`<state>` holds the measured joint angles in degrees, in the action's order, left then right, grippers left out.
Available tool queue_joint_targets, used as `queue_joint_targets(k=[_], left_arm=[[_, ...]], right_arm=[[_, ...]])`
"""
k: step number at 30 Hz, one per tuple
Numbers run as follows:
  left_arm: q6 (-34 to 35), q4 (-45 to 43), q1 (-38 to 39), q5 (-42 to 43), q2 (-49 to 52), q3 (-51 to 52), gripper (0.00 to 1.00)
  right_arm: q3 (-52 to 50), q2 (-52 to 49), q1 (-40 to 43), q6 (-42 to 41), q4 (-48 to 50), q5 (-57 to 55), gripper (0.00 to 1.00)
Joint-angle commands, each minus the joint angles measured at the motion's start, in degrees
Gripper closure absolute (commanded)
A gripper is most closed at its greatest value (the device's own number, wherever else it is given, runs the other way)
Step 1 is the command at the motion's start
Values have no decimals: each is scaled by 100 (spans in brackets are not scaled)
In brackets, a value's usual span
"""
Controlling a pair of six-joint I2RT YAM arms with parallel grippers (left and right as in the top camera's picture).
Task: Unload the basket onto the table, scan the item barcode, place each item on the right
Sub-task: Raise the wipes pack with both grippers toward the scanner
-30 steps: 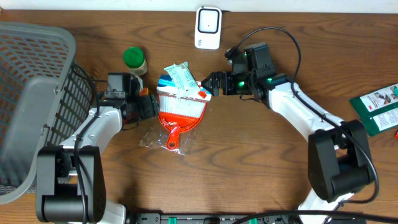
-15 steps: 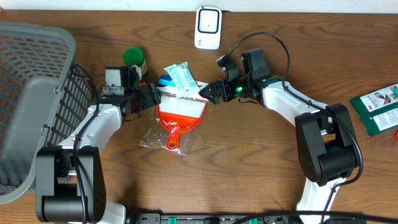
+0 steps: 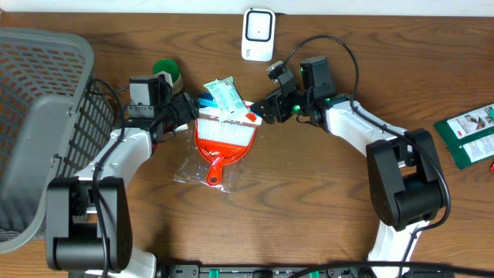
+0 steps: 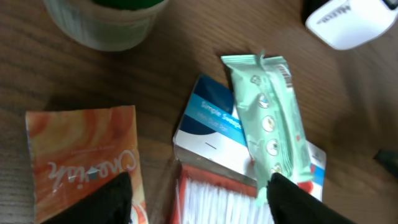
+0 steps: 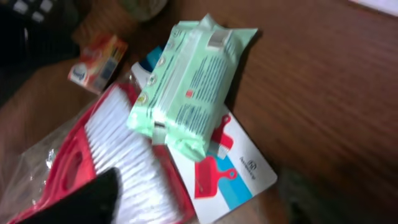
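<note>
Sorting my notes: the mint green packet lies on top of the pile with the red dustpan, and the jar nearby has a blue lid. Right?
Not quite: the jar has a green lid, not blue, as the overhead view shows. The mint green packet does lie on top of the pile with the red dustpan.

Dustpan set (image 3: 221, 145), mid-worktop (image 3: 324, 208): wipes packet (image 3: 225, 96) on its far end; jar (image 3: 166, 73) behind-left; scanner (image 3: 258, 34) behind; basket (image 3: 38, 116) far left.

Left wrist: blue-and-white card partly under green pack (image 4: 270, 118); jar (image 4: 106, 28) cut by top edge, scanner (image 4: 345, 22) by corner. Right wrist blurred, card (image 5: 249, 168) print unreadable. Overhead: basket (image 3: 38, 93) cut at left.
</note>
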<state>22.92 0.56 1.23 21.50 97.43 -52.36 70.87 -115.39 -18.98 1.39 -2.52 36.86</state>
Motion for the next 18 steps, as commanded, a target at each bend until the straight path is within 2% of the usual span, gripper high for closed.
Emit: queue_joint_targets(k=[1, 8, 14, 18], left_arm=[[39, -109, -24, -140, 243, -192, 29], [293, -282, -15, -138, 638, -431, 29], [293, -258, 26, -140, 813, -800, 29], [282, -236, 157, -146, 813, -946, 29]], right_arm=[[114, -92, -68, 125, 103, -59, 5], [715, -551, -240, 203, 4, -57, 4], [1683, -1132, -341, 369, -817, -35, 8], [1917, -1226, -422, 520, -1156, 103, 10]])
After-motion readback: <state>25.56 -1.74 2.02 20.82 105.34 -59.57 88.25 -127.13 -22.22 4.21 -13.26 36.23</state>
